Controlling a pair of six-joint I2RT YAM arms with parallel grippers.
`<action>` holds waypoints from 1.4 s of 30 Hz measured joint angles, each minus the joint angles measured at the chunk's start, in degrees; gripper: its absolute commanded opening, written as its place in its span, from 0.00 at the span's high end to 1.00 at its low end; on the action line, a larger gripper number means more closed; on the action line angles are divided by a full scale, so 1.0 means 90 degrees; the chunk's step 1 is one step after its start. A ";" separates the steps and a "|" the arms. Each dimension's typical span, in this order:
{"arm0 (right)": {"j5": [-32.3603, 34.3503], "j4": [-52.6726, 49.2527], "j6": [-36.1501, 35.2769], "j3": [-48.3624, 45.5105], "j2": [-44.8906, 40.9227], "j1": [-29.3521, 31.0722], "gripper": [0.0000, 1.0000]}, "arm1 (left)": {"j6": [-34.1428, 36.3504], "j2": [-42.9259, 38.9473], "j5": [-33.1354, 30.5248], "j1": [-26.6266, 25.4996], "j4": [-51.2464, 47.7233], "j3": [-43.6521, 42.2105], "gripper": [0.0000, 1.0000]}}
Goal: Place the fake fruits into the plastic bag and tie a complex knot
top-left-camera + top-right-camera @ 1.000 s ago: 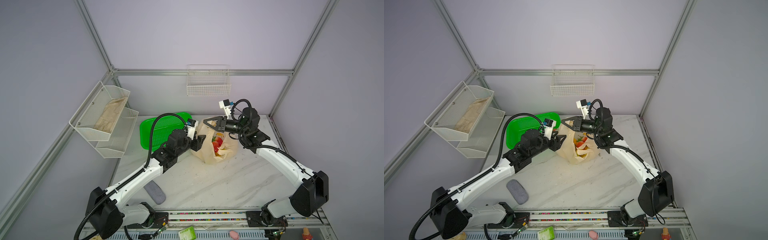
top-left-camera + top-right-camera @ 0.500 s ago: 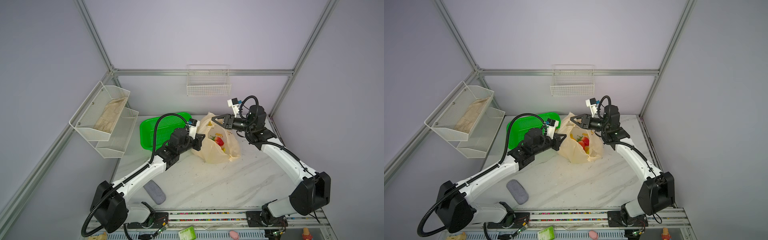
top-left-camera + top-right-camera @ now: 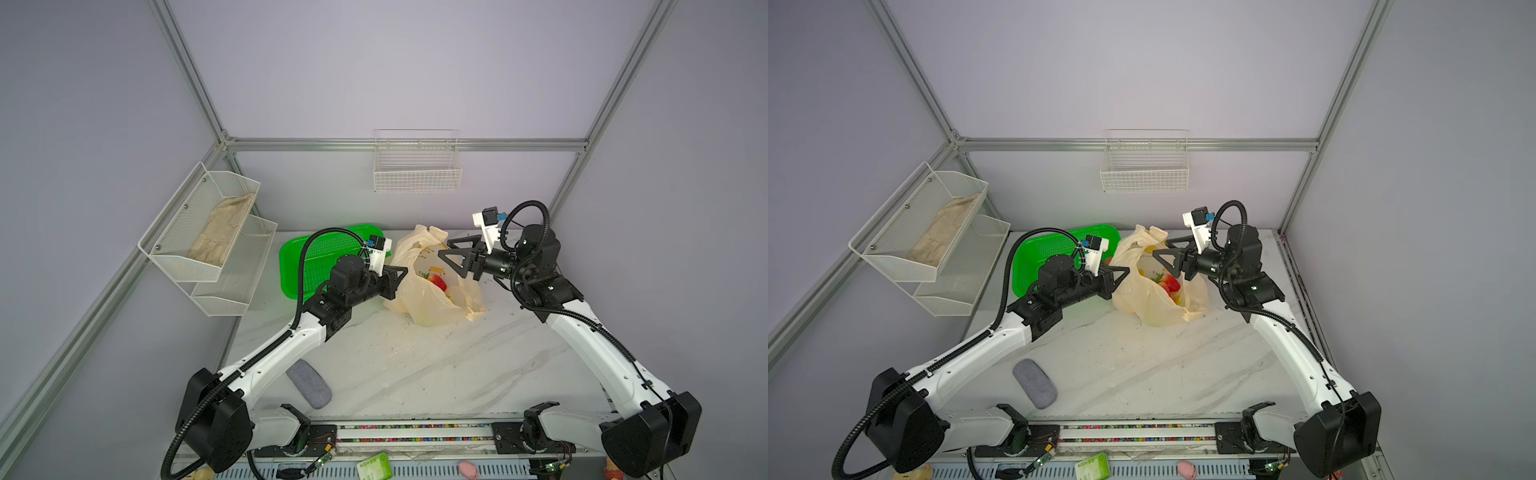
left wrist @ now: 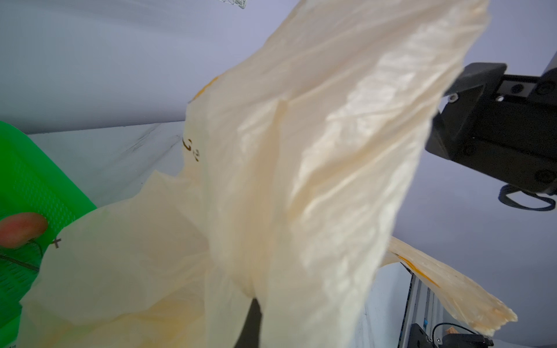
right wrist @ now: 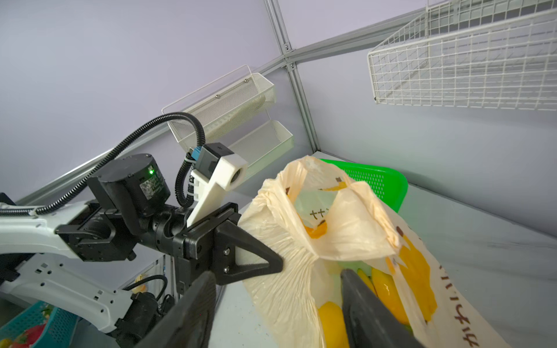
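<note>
Plastic bag (image 3: 424, 305) grip: the left hand (image 3: 400, 276) is pinched shut on the left side of the mouth, and the thin film runs stretched from there.
Left hand close up: the right wrist view shows its black fingers (image 5: 253, 256) pressed together against the film. Its own wrist view is about half pale cream plastic.
Right hand (image 3: 444, 248): jaws stand wide apart and are not closed on the film. Both fingers are in the air above the right side of the mouth, with no rim between them.
Contents: fake fruits (image 3: 1173, 291) lie inside the plastic bag. A red strawberry (image 3: 437, 281) shows through the open mouth in both top views, with yellow pieces (image 5: 331, 325) lower down.
Stray piece: a blurred reddish lump (image 4: 21, 230) sits against the right edge of the green basket (image 3: 297, 266), left of the bag. From here I cannot tell what it is.
Where the bag sits: on the white marbled tabletop (image 3: 415, 365), toward the far side and about the middle, between the two hands. It is slumped with its mouth up, and a handle (image 3: 424, 235) pokes up on the far side.
Green basket: just left of the bag, on the far left of the tabletop, partly under the left arm.
Grey pad (image 3: 309, 388): near left on the tabletop, well apart from the bag.
Walls: a white wire basket (image 3: 417, 178) hangs on the far wall. A two-tier mesh shelf (image 3: 232, 286) hangs on the left wall, with a beige cloth (image 3: 220, 232) in its upper tier.
</note>
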 measured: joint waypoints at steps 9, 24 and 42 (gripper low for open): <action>0.1219 0.0260 -0.1166 -0.0272 -0.0085 0.0002 0.27 | -0.0051 0.0000 0.0121 0.0017 0.0002 0.0000 1.00; 0.1239 0.0459 -0.3116 0.0408 0.1195 0.0005 0.13 | -0.0051 0.0000 0.0221 0.0068 0.0000 0.0000 1.00; -0.0148 0.0345 -0.3667 0.1328 0.1671 0.0109 0.72 | -0.0046 0.0000 0.0228 0.0085 -0.0007 0.0000 1.00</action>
